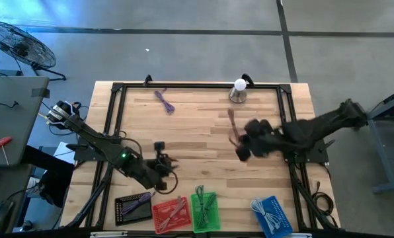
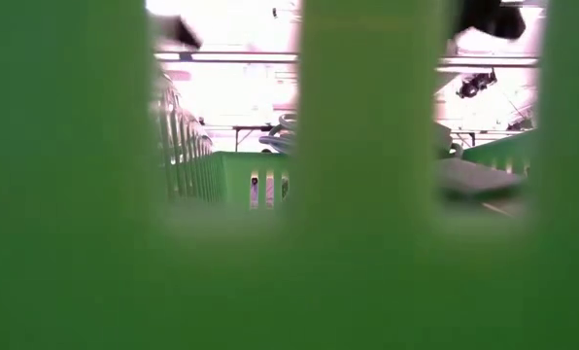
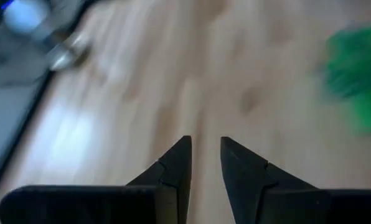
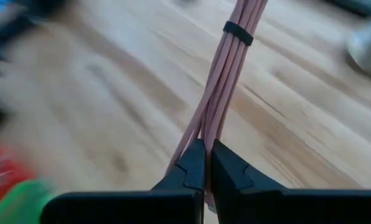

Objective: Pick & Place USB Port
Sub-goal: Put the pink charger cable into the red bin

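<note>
Along the near edge of the table (image 1: 203, 142) stand four bins, black, red (image 1: 170, 215), green (image 1: 205, 209) and blue; the left claw (image 3: 204, 158), slightly parted and holding nothing, is moving just behind the black one. Farther in, right of centre, the right claw (image 4: 205, 163) is clamped on the bundled pink cable (image 4: 226, 81), which extends beyond its tips, apparently held for carrying to a bin. Purple cable (image 1: 164, 100) lies near the far edge.

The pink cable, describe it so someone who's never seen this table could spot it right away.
Start at the wooden table and find the right gripper over its middle-right part. The pink cable hangs pinched in it, a bundle bound by a black tie. The purple cable lies loose near the far edge, untouched.
</note>
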Motion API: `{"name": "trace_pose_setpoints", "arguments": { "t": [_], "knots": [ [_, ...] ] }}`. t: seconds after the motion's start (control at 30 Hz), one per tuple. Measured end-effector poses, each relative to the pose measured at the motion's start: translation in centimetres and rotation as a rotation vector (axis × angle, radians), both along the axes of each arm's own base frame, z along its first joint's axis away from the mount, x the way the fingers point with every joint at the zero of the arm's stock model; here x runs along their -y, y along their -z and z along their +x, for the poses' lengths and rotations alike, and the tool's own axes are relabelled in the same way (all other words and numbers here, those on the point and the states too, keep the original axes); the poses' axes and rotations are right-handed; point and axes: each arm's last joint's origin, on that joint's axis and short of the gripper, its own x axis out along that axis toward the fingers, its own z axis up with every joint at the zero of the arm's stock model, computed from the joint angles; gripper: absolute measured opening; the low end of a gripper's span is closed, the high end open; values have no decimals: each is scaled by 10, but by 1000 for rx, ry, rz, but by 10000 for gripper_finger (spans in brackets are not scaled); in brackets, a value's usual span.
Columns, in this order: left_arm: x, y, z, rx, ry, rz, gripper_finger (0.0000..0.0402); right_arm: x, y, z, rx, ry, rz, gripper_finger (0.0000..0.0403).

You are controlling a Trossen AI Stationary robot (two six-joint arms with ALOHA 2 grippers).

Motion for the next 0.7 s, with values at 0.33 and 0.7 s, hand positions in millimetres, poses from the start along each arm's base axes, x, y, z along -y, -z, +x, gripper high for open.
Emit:
{"name": "trace_pose_setpoints", "arguments": {
  "t": [0.33, 0.7],
  "knots": [
    [-8, -36, 38, 298, 355, -336, 82, -94, -14, -21, 258, -357, -269, 1],
    [-28, -34, 79, 548, 389, -413, 224, -147, 7, -18, 269, -572, -394, 0]
  ]
}}
